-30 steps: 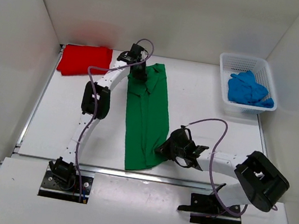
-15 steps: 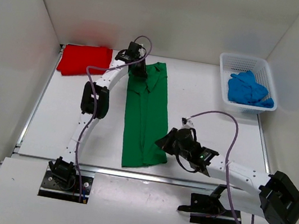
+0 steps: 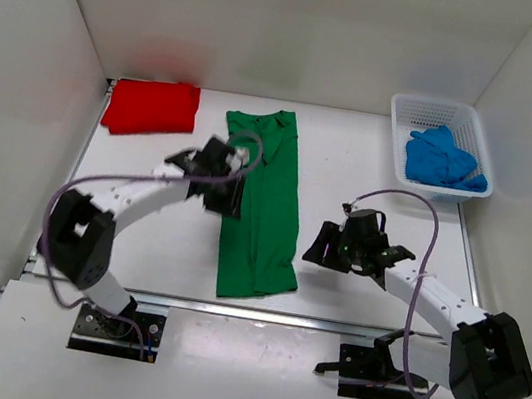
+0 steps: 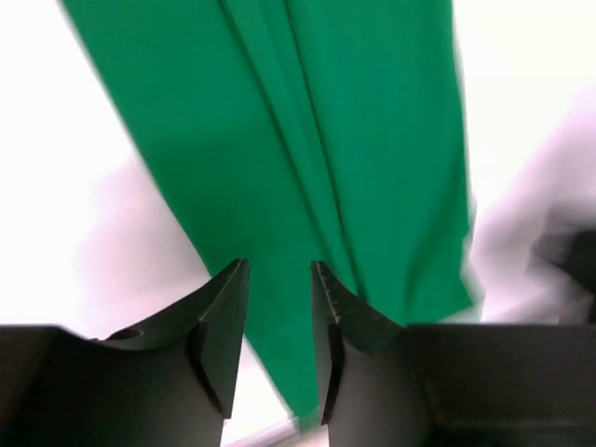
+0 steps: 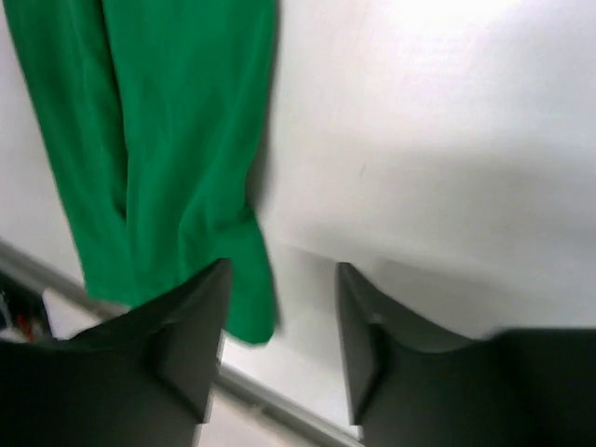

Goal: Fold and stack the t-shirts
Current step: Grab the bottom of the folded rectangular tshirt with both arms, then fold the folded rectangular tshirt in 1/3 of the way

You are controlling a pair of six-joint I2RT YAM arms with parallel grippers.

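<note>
The green t-shirt (image 3: 263, 204) lies as a long narrow strip down the middle of the table, folded lengthwise, collar at the far end. My left gripper (image 3: 225, 196) hovers over its left edge about halfway down, open, with only green cloth (image 4: 307, 121) under the empty gap (image 4: 279, 279). My right gripper (image 3: 319, 247) is open just right of the shirt's near right corner (image 5: 168, 149), with bare table between its fingers (image 5: 284, 279). The red t-shirt (image 3: 151, 106) lies folded at the back left. The blue t-shirt (image 3: 442, 160) sits crumpled in the basket.
The white mesh basket (image 3: 409, 109) stands at the back right corner. White walls close in the table on the left, back and right. The table's near edge rail (image 3: 229, 307) runs just below the green shirt's hem.
Both grippers have opened and let go of the green shirt. The left arm has pulled back from the collar end to the shirt's middle; the right gripper has moved off to the right.
</note>
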